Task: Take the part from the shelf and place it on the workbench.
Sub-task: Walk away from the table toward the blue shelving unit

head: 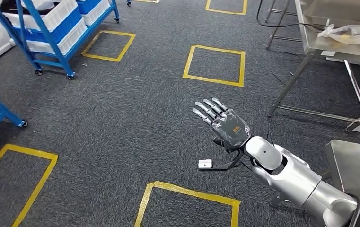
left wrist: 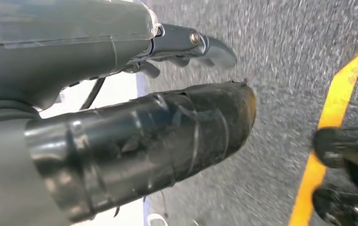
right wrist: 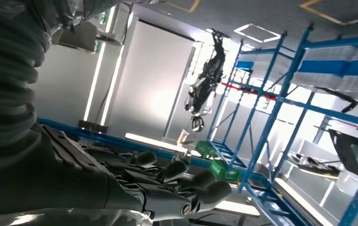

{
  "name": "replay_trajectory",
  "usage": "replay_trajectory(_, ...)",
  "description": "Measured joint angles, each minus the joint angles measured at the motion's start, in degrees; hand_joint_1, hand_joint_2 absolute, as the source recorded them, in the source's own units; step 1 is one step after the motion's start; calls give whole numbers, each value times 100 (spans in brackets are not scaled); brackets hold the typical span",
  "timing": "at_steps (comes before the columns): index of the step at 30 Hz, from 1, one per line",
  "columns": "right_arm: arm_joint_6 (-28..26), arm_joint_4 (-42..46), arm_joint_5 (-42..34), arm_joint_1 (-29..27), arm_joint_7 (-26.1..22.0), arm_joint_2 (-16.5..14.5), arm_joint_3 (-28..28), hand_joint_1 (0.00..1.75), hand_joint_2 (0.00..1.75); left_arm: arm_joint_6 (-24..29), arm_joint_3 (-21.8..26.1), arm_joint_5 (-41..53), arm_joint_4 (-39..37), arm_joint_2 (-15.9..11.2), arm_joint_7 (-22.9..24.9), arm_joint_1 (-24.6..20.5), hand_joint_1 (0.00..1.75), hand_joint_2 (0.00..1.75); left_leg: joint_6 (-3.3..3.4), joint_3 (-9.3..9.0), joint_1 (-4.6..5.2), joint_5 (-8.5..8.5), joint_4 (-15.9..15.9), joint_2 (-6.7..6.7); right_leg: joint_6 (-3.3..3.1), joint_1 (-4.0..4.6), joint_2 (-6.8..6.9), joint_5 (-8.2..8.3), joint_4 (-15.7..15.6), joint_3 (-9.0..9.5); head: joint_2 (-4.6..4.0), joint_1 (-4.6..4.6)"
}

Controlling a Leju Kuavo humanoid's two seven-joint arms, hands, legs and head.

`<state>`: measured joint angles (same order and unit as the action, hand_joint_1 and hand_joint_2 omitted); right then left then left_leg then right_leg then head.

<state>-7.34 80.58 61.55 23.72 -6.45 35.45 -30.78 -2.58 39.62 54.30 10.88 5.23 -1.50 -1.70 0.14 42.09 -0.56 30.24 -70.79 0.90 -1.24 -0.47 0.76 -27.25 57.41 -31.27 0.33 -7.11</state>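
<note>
No part is lying in either robot hand, and which item on the shelves is the task's part cannot be told. The right robot hand (head: 221, 124) is reaching forward over the grey carpet (head: 121, 113), palm down, fingers straight and slightly apart, released, with the silver arm (head: 301, 182) stretching in from the lower right. In the right wrist view the same robot hand (right wrist: 167, 188) is pointing toward blue shelving (right wrist: 280, 99). The left robot hand (left wrist: 120, 94) is hanging above the carpet near a yellow tape line (left wrist: 330, 117), thick thumb extended, grasping nothing. A blue wheeled shelf (head: 50, 28) with white bins is standing far left; a steel surface (head: 338, 42) is standing at the right.
</note>
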Motion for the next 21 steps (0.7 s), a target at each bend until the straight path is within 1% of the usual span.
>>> replay_trajectory(1, -2, 14, 11, -56, 58, 8, 17, 0, 175, 29, -2, 33, 0, 35, -43, 2, 0, 0, -13, 106, -9, 96, -264, -32, -6, 12, 101, -9, 3, 2, 0, 1)
replay_trajectory(2, -7, 45, 25, -141, 133, 16, 45, 0, 175, 84, -8, 77, 1, 88, -91, 15, 0, 0, -22, 111, -13, 89, -331, -49, -5, 18, 198, -20, 7, 6, 0, 1)
replay_trajectory(3, -14, 92, 42, -242, 205, 24, 80, 0, 175, 158, -14, 119, 1, 156, -132, 35, 0, 0, -23, -6, -14, -19, -164, -75, 4, 20, 289, -33, 13, 13, 0, 1)
replay_trajectory(4, -22, 151, 58, -345, 263, 35, 118, 0, 175, 239, -19, 147, 4, 226, -156, 55, 0, 0, -12, -225, -12, -188, 194, -140, 19, 20, 374, -51, 24, 22, 0, 1)
replay_trajectory(5, -29, 211, 71, -427, 299, 49, 152, 0, 175, 300, -22, 162, 8, 283, -165, 70, 0, 0, 9, -462, 6, -315, 606, -264, 39, 25, 452, -74, 38, 30, 0, 1)
replay_trajectory(6, -35, 259, 83, -477, 320, 64, 179, 0, 175, 336, -23, 166, 12, 331, -168, 80, 0, 0, 41, -654, 24, -410, 947, -356, 64, 37, 517, -98, 58, 35, 0, -1)
replay_trajectory(7, -39, 299, 95, -506, 330, 75, 204, 0, 175, 350, -24, 167, 16, 373, -170, 87, 0, 0, 72, -766, 43, -448, 1153, -417, 90, 49, 570, -116, 71, 40, 0, -1)
replay_trajectory(8, -39, 328, 107, -521, 336, 82, 224, 0, 175, 353, -25, 165, 19, 409, -172, 99, 0, 0, 102, -796, 65, -436, 1224, -422, 117, 59, 619, -129, 75, 46, 0, -2)
replay_trajectory(10, -29, 375, 127, -533, 328, 84, 249, 0, 175, 336, -25, 159, 24, 468, -175, 125, 0, 0, 160, -804, 65, -460, 1250, -290, 175, 57, 709, -150, 67, 70, 1, -1)
replay_trajectory(11, -24, 393, 131, -534, 318, 84, 255, 0, 175, 328, -25, 155, 27, 489, -176, 134, 0, 0, 191, -826, 56, -473, 1281, -231, 207, 41, 649, -193, 102, 73, 0, -3)
replay_trajectory(12, -20, 409, 133, -536, 310, 84, 263, 0, 175, 322, -25, 151, 29, 507, -178, 134, 0, 0, 222, -849, 41, -487, 1311, -174, 235, 24, 508, -286, 233, 29, 0, -3)
replay_trajectory(13, -16, 420, 133, -543, 305, 90, 272, 0, 175, 321, -25, 149, 33, 520, -179, 132, 0, 0, 249, -871, 25, -499, 1337, -116, 259, 5, 320, -435, 486, -83, -1, -3)
replay_trajectory(14, -12, 422, 133, -558, 302, 95, 280, 0, 175, 321, -25, 148, 38, 525, -180, 132, 0, 0, 264, -875, 25, -500, 1341, -54, 272, -15, 120, -615, 847, -249, -1, -4)
replay_trajectory(15, -9, 423, 133, -579, 302, 99, 285, 0, 175, 323, -25, 148, 43, 526, -181, 132, 0, 0, 276, -871, 26, -499, 1337, 14, 280, -24, 8, -783, 1242, -454, -1, -2)
replay_trajectory(16, -7, 422, 133, -606, 299, 103, 286, 0, 175, 325, -25, 148, 49, 525, -183, 134, 0, 0, 280, -867, 30, -498, 1331, 91, 287, -31, -36, -878, 1555, -626, -1, -2)
replay_trajectory(17, -7, 422, 133, -627, 297, 103, 287, 0, 175, 325, -25, 148, 54, 524, -184, 135, 0, 0, 280, -866, 33, -495, 1319, 173, 290, -37, -50, -858, 1687, -716, 0, -2)
replay_trajectory(18, -7, 423, 133, -639, 296, 104, 288, 0, 175, 326, -25, 148, 57, 525, -184, 135, 0, 0, 273, -869, 32, -490, 1301, 259, 291, -42, -64, -718, 1596, -698, 0, -2)
replay_trajectory(19, -7, 423, 133, -642, 294, 104, 291, 0, 175, 323, -25, 148, 59, 527, -184, 134, 0, 0, 261, -874, 28, -479, 1278, 345, 289, -52, -100, -491, 1306, -583, 0, -3)
replay_trajectory(20, -7, 424, 133, -641, 293, 105, 296, 0, 175, 321, -25, 147, 60, 533, -185, 134, 0, 0, 241, -875, 21, -464, 1254, 429, 284, -70, -205, -282, 933, -422, 0, -3)
replay_trajectory(21, -5, 423, 133, -641, 291, 105, 302, 0, 175, 317, -25, 146, 60, 538, -185, 131, 0, 0, 217, -861, 21, -451, 1223, 507, 279, -85, -356, -138, 594, -277, -1, -2)
